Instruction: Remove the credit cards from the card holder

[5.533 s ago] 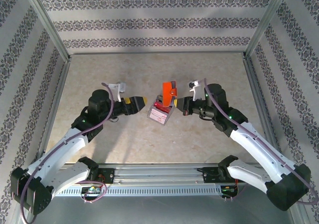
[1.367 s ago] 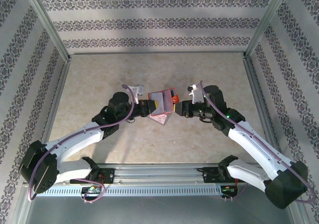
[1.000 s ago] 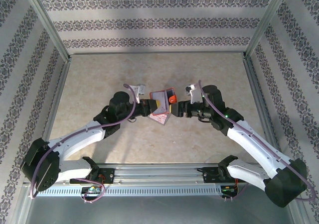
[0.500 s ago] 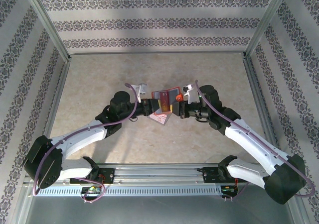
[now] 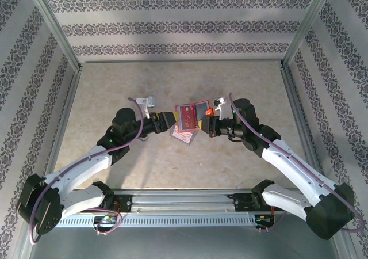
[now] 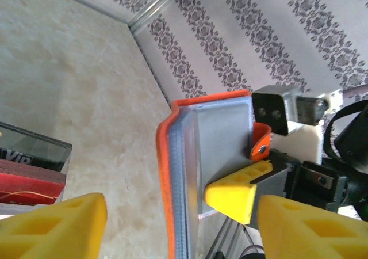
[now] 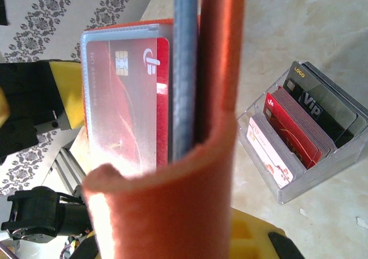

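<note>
Now: R gripper pinched tight on holder, at its snap-tab edge. Holder held up off table, folded open; red card shows thru clear pocket. L gripper fingers spread wide, just beside holder's other edge, no contact seen. Clear box w/ cards sits on table right under holder.

The matt orange card holder has a glossy clear plastic sleeve; the box is clear plastic.
</note>
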You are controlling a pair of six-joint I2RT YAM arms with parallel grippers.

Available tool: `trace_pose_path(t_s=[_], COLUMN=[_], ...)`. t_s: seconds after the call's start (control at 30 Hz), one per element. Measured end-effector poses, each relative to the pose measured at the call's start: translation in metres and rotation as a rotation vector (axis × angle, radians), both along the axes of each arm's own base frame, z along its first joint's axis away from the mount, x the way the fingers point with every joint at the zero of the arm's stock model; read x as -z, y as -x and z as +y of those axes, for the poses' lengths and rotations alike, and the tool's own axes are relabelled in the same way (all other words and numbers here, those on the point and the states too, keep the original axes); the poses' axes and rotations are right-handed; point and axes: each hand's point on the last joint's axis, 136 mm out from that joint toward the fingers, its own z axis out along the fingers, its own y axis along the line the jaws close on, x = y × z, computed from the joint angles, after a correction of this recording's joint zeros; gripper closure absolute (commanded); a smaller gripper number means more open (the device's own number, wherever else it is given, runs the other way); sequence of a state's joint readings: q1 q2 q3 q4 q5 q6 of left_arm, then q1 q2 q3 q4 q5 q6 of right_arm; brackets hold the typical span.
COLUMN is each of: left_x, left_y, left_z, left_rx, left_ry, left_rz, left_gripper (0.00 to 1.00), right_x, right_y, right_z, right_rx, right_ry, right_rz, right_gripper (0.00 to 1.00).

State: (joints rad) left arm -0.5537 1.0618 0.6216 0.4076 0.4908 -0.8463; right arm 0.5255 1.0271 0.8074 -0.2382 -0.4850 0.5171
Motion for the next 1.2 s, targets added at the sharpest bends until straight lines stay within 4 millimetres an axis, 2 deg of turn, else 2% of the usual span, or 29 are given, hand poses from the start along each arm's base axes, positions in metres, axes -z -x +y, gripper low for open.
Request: trace_pose_path(t_s=[0.1,0.23,0.37,0.47,0.57,0.63,0.67,0.83,0.9,1.03,1.2], left_x=[-0.003,0.007,0.024,0.032,0.031,0.028,0.027,0.026,0.028,0.027,0.034], left_y=[0.001,-0.004,-0.006,-0.003,-0.002,-0.002,-0.001,-0.002,-0.004,-0.007,-0.010], left_z=[0.000,-0.007,-0.018,-0.025,-0.028,-0.028,-0.029,-0.025,-0.020,-0.012,-0.005], left_rx=[0.006,0.027,0.060,0.089,0.102,0.104,0.106,0.078,0.053,0.008,-0.028], left_ry=[0.011,0.011,0.004,-0.001,0.002,0.005,0.007,-0.016,-0.045,-0.102,-0.170], left_rz=[-0.008,0.024,0.071,0.096,0.092,0.084,0.082,0.081,0.091,0.095,0.113], left_gripper=[0.19,0.18,0.27,0.46,0.72,0.94,1.00,1.00,1.00,1.00,1.00], right_x=[-0.001,-0.003,-0.004,-0.006,-0.006,-0.005,-0.004,0.001,0.002,-0.012,-0.040], right_y=[0.000,0.001,0.000,0.000,0.000,0.000,-0.001,-0.005,-0.004,0.006,0.018], right_z=[0.000,0.002,0.003,0.004,0.004,0.004,0.003,-0.012,-0.024,-0.042,-0.039], right_rx=[-0.002,-0.008,-0.011,-0.014,-0.013,-0.011,-0.008,0.028,0.056,0.093,0.061], right_ry=[-0.003,-0.013,-0.021,-0.028,-0.033,-0.035,-0.034,-0.028,-0.020,-0.014,-0.064], right_rz=[-0.001,-0.002,-0.005,-0.009,-0.014,-0.009,-0.005,0.030,0.046,0.060,0.056], right_gripper=[1.00,1.00,1.00,1.00,0.99,0.89,0.83,0.55,0.50,0.52,0.60])
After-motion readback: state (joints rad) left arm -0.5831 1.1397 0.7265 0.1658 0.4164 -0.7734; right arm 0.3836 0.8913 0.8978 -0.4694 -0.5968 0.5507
